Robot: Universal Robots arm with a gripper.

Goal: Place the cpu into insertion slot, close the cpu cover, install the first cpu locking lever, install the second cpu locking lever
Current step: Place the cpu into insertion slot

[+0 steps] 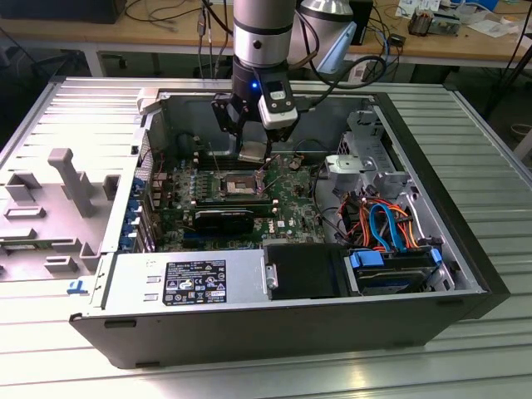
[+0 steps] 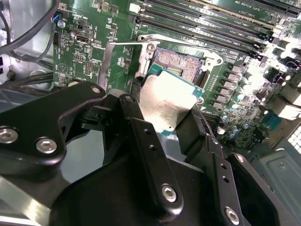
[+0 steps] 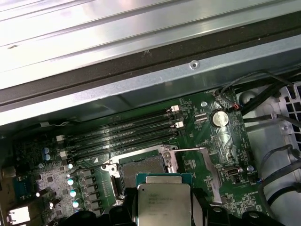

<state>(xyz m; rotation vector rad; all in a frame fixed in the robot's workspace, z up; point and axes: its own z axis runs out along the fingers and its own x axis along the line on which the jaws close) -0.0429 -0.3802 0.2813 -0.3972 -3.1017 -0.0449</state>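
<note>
Step 1, placing the cpu. Slot (image 3: 143, 170) is empty, its dark centre bare. Gripper (image 2: 162, 117) is clamped on the cpu (image 3: 163, 205) by its edges, hovering just above the slot, not seated. Cover (image 3: 207, 169) is hinged open. Seating needs the cpu square to the slot and lowered flat.

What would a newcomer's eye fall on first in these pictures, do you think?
The silver cpu stands out, clamped in the black tool above the open insertion slot on the green board. The arm reaches down into an opened computer case, with blue and orange cables at the exterior view's right.
</note>
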